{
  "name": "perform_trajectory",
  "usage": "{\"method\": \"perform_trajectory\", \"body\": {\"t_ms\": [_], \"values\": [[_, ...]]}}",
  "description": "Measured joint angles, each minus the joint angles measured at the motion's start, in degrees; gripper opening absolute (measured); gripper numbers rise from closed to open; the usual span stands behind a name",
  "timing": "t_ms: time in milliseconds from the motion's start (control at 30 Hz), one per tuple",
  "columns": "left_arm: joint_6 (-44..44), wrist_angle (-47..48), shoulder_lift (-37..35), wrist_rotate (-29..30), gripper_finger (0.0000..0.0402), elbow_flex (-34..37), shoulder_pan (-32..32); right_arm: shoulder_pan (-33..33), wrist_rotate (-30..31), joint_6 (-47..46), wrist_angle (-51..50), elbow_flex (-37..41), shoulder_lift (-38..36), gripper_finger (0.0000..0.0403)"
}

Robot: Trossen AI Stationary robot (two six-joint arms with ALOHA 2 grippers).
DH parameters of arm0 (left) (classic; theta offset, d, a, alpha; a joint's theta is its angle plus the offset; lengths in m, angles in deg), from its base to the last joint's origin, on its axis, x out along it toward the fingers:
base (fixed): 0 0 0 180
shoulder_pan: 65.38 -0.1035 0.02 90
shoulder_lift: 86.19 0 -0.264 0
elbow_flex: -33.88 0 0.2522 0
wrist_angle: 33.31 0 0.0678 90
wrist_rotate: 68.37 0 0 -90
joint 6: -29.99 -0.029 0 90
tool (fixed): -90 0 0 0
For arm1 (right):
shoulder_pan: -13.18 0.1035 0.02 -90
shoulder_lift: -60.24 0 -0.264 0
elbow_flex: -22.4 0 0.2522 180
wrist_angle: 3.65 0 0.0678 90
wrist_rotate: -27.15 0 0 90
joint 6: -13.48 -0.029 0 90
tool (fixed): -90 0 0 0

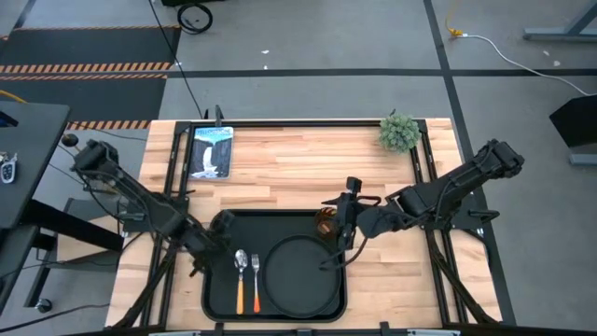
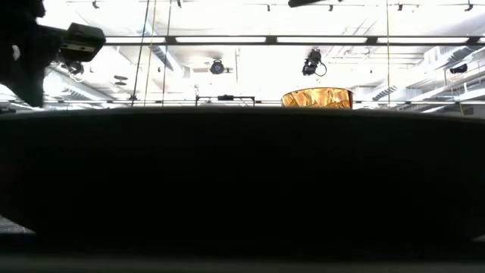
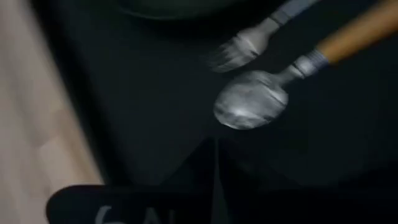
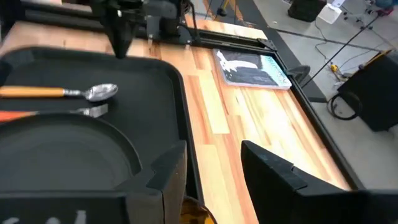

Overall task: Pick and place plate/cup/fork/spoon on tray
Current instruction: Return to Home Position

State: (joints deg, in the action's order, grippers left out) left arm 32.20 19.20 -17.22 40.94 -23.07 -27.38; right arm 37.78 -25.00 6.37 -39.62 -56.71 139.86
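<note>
The black tray (image 1: 216, 299) lies at the table's near middle. On it lie the round black plate (image 1: 297, 273), the spoon (image 1: 241, 275) and the fork (image 1: 257, 278), side by side left of the plate. The amber cup (image 1: 326, 224) is at the tray's far right corner; its base is hidden. It shows between the fingers of my open right gripper (image 4: 214, 168), with no touch visible, and its rim shows in the low view (image 2: 317, 98). My left gripper (image 1: 222, 227) is shut and empty above the tray's far left corner, just beyond the spoon's bowl (image 3: 252, 106).
A picture book (image 1: 210, 151) lies at the table's far left and a small green plant (image 1: 399, 133) at the far right. Bare wood lies between them, beyond the tray. Dark frame rails (image 1: 424, 168) run along the table's sides.
</note>
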Motion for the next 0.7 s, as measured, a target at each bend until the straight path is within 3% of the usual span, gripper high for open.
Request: {"method": "perform_trajectory", "body": {"t_ms": [300,700], "values": [[7.66,-2.31,-19.79,14.45,0.0024,8.82,-0.55,-2.93,-4.93,-0.72,12.51,14.16,-10.76,0.0134],[11.06,-5.01,-46.53,22.21,0.0004,14.98,-6.43,-4.58,-6.48,-1.93,22.32,30.32,-26.59,0.0118]]}}
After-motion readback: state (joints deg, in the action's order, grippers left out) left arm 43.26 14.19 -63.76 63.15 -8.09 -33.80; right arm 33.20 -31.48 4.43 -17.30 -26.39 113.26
